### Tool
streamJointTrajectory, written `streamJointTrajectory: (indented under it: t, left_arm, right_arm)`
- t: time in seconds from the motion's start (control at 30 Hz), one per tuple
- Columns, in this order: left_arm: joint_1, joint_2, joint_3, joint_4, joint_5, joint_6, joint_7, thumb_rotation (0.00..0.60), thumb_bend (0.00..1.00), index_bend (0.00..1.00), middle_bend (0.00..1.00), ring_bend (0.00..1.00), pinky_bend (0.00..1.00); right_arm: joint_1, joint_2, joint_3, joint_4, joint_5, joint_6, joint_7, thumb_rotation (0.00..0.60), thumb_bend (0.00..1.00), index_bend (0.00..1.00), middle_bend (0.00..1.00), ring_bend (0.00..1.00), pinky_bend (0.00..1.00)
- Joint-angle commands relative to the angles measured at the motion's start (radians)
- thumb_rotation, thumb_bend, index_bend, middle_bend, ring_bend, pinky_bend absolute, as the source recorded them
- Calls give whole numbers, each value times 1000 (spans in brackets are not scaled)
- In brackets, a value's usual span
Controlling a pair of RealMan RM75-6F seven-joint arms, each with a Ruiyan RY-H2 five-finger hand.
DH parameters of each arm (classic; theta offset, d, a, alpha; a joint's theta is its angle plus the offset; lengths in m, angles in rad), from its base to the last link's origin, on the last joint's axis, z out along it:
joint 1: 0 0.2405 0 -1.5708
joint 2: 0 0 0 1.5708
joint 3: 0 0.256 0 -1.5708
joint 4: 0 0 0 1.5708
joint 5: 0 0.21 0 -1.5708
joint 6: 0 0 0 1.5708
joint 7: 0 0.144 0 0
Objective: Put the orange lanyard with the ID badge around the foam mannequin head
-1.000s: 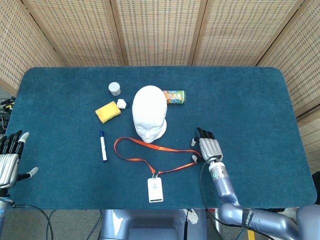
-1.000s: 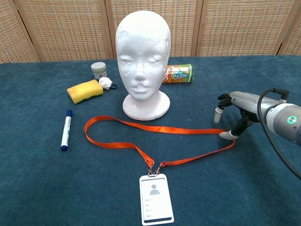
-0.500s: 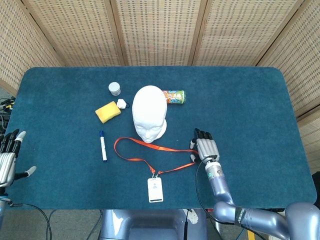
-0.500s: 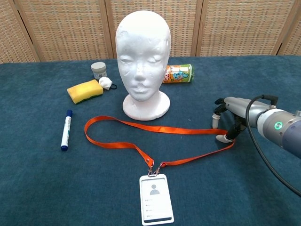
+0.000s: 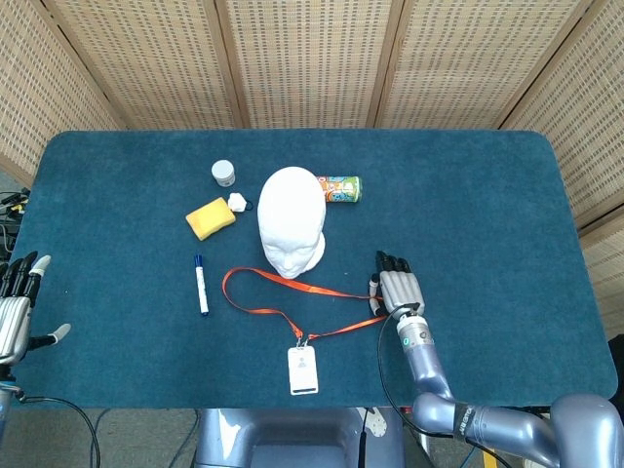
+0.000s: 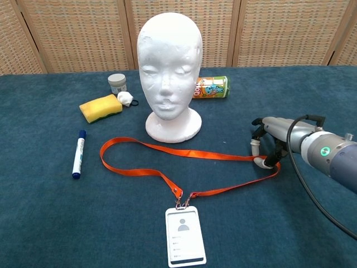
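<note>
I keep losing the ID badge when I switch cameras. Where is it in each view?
Head view: ID badge lies low and centre, near the table's front edge, below the foam mannequin head.
Chest view: ID badge lies at bottom centre, face up, nearest the camera.
Shared landmark: the orange lanyard clips to the badge's top in both views.

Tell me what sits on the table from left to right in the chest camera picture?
Blue marker → yellow sponge → foam mannequin head → printed can → right hand at the right end of the orange lanyard.
</note>
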Motion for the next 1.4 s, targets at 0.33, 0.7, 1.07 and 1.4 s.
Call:
streamJointTrajectory:
  t: [0.33,0.7,1.07,1.4]
  left_arm:
    - [-93,-2,-57,-8,-53,-118,16,600,13,88,0,0,0]
    - [-346,-94,-139,40,-84,-380,54,600,121,347,0,0,0]
    - [-548,-362,-180,231,-232,-528,195,600,183,426,0,0,0]
    - [-637,-498,-181,337,-324,-584,242,600,242,463,0,0,0]
  right_arm:
    - [-40,58,-25,-57,-132,38,79,600,476,680,0,0,16]
    - [-54,75,-39,-69,-173,29,101,600,492,681,0,0,16]
    - [-50,82,-19,-60,-180,-9,148,600,492,681,0,0,16]
    - [-44,89,-10,-40,-185,-44,187,600,492,682,0,0,16]
